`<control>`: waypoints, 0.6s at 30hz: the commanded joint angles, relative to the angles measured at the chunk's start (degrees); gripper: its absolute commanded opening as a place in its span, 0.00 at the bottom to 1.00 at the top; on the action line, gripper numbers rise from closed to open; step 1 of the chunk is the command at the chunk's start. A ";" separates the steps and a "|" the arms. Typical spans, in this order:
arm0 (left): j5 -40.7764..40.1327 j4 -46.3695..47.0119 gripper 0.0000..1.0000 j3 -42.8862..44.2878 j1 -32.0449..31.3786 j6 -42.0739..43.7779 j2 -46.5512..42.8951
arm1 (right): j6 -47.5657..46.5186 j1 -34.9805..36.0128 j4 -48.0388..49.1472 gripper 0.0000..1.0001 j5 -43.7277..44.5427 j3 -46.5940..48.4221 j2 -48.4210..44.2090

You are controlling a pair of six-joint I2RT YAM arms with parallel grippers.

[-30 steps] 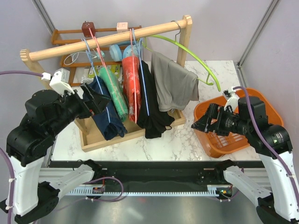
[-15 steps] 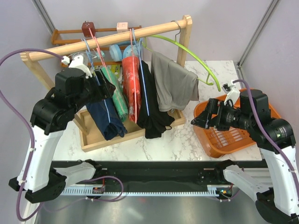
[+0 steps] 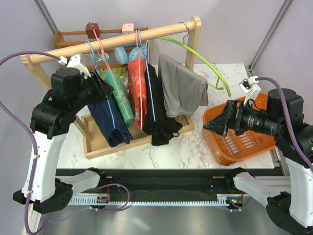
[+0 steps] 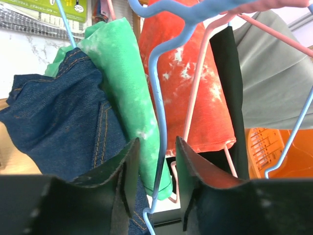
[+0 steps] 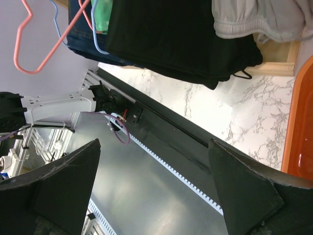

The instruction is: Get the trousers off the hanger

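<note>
Two folded pairs hang from the wooden rail (image 3: pixel 112 41) at the left of the rack: the denim trousers (image 3: pixel 108 122) outermost, and the mint-green trousers (image 3: pixel 122 100) touching them on the inner side. Both drape with their long axis running down from the rail.

Our left gripper (image 3: pixel 100 89) is right up against them. In its wrist view the jaws stand partly open, with a wire of the blue hanger (image 4: pixel 156 112) passing through the gap. We see nothing clamped. The mint pair lies just ahead of the fingers, the denim ahead and to the left.

We judge the left arm much the nearer — our right gripper (image 3: pixel 215 126) hovers wide open and empty beside the orange basket (image 3: pixel 234 152), well apart from the rack.

A green label (image 4: pixel 49 7) behind the clothes carries print too small for us to read.
</note>
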 commanded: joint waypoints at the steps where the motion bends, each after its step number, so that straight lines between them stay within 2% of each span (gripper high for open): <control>1: 3.38 4.86 0.40 0.25 1.85 1.37 0.44 | -1.23 0.16 -4.03 0.98 2.20 4.78 2.34; 2: 3.56 4.95 0.31 0.33 2.20 1.28 0.53 | -1.41 0.16 -5.52 0.98 2.55 5.04 2.78; 3: 4.08 5.04 0.28 0.34 2.38 1.28 0.44 | -2.02 0.16 -5.97 0.98 2.47 5.31 3.31; 5: 4.44 5.04 0.22 0.25 3.00 1.28 0.53 | -2.64 0.24 -6.15 0.98 2.38 5.66 3.31; 7: 5.23 4.95 0.21 0.07 3.61 1.19 0.35 | -2.90 0.16 -6.23 0.98 2.56 6.54 3.40; 10: 5.76 4.78 0.04 0.42 4.14 1.19 0.27 | -2.99 0.16 -6.15 0.98 1.42 7.24 3.75; 18: 8.13 3.64 0.02 4.99 4.05 1.10 -0.26 | -3.34 0.24 -6.15 0.98 0.62 8.21 4.72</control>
